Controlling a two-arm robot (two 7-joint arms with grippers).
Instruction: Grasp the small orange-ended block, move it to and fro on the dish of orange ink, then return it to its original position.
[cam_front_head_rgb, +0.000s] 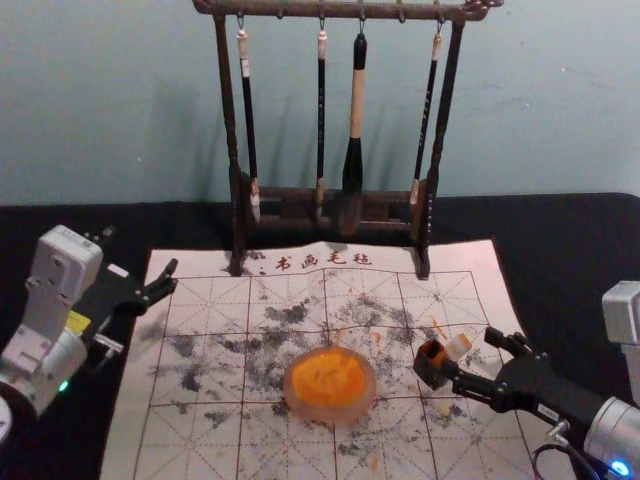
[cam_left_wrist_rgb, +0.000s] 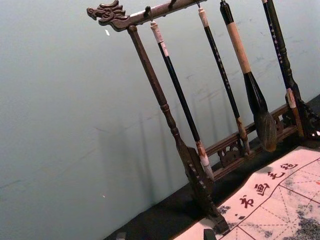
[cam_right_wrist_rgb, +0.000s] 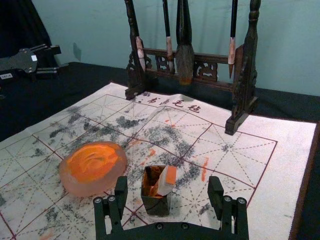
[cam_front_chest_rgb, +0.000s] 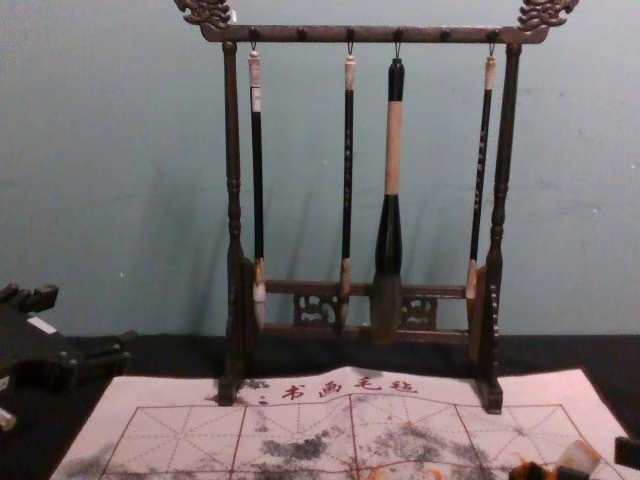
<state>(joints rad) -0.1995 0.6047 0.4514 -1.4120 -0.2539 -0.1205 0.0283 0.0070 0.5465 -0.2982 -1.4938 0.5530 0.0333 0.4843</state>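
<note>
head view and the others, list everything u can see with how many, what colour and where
rack: one, dark brown, at the mat's far edge
thin brushes: three, dark with pale ends, hanging from the rack
thick brush: one, black and tan, hanging among them
mat: one, white, red grid, black and orange stains, on the table
dish: one, pale, orange ink inside, on the mat
box: one, dark, right of the dish
block: one, white, orange end, tilted in the box
table: one, black
wall: one, blue-green, behind
left gripper: one, black, open, left of the mat
right gripper: one, black, open, at the box
</note>
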